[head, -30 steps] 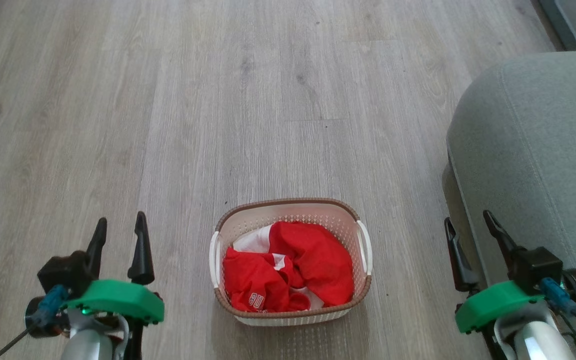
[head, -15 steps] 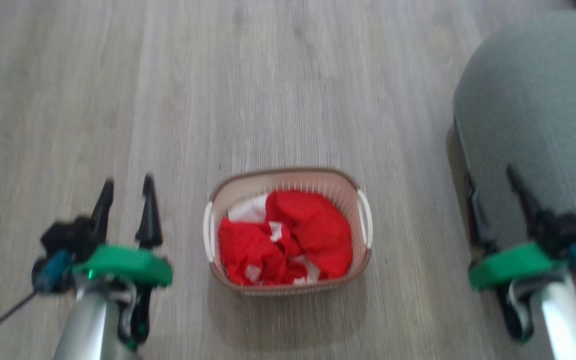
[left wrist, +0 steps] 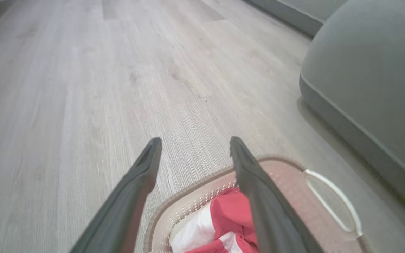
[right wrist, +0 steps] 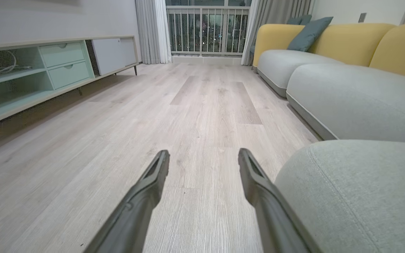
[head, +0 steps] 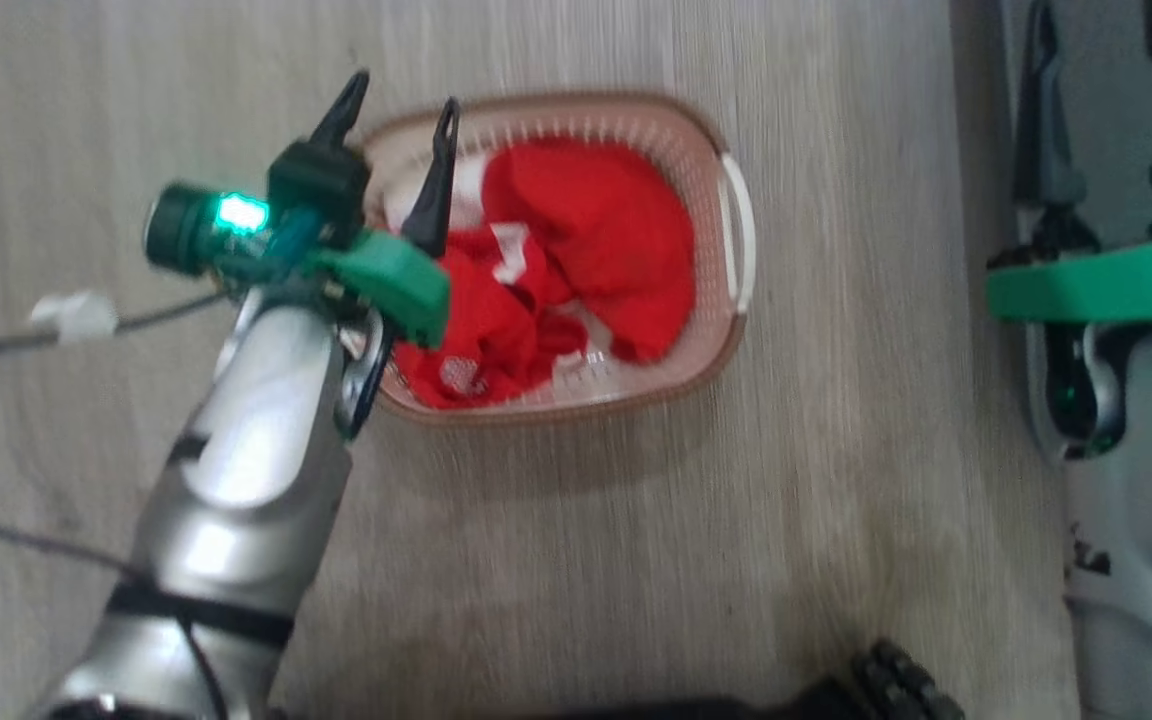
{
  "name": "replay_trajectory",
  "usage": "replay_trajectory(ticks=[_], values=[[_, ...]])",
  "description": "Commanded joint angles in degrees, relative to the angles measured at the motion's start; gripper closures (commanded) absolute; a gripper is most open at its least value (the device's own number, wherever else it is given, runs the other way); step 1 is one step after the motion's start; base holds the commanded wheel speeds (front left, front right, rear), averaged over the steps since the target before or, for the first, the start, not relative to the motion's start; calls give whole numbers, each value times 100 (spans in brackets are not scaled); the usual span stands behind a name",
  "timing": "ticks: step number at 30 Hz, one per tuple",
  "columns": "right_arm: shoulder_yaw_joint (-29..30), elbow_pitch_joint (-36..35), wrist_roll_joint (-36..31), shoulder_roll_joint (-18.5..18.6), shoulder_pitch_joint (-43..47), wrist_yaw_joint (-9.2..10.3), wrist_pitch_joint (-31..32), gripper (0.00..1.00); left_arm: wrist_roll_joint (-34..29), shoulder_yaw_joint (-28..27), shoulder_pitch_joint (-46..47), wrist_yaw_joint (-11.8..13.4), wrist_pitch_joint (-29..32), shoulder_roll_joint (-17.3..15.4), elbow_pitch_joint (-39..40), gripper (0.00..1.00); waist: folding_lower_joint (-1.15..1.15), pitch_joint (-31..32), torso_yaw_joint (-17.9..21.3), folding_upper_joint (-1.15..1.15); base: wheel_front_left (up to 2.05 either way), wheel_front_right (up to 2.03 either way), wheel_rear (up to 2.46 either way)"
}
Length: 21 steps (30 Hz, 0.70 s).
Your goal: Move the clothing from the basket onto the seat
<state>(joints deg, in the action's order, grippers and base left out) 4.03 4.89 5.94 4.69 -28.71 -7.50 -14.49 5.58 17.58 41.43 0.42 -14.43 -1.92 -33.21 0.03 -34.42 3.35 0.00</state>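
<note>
The cream basket (head: 706, 350) with a brown rim stands on the wood floor, and the red clothing (head: 596, 220) with white patches lies piled inside it. My left gripper (head: 406, 92) hangs open and empty over the basket's left rim, one finger above the fabric. In the left wrist view, the left gripper (left wrist: 194, 140) points past the basket rim (left wrist: 195, 182), with clothing (left wrist: 230, 218) beneath its right finger. The grey seat (left wrist: 371, 70) rises to the right. My right gripper (head: 1101, 60) is open and empty at the seat (head: 1101, 150) edge. It also appears as right gripper (right wrist: 203, 153) beside the seat (right wrist: 346, 189).
A long grey sofa with yellow backs (right wrist: 346, 95) runs along the right, and a low pale-green cabinet (right wrist: 30, 77) along the left wall. A cable with a white tag (head: 76, 315) trails off my left arm. My dark base (head: 876, 680) sits at the bottom edge.
The head camera has tipped down, so the basket now sits higher in its view. My left arm has swung forward and right, from beside the basket to over its left rim. Both grippers stay open.
</note>
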Motion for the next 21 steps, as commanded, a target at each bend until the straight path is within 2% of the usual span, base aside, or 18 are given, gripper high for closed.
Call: replay_trajectory(ticks=[1,10,14,21], values=[[-100,-240,48,-70,-66,1,-51,0,-119,-48,248,53,5,-96,-100,0,-3,-838,341,0,0,0,0],[-335,-229,226,-167,-444,1,-51,0,-615,513,1640,102,927,-127,-2072,0,-3,-1548,743,0,0,0,0],[-542,-190,460,-177,-421,1,-51,0,-806,727,1891,74,1282,-203,-2745,0,-3,-1593,900,0,0,0,0],[-704,-113,703,-179,-249,1,-51,0,-1009,993,2009,96,1692,-275,-3465,0,-3,-1445,1001,0,0,0,0]])
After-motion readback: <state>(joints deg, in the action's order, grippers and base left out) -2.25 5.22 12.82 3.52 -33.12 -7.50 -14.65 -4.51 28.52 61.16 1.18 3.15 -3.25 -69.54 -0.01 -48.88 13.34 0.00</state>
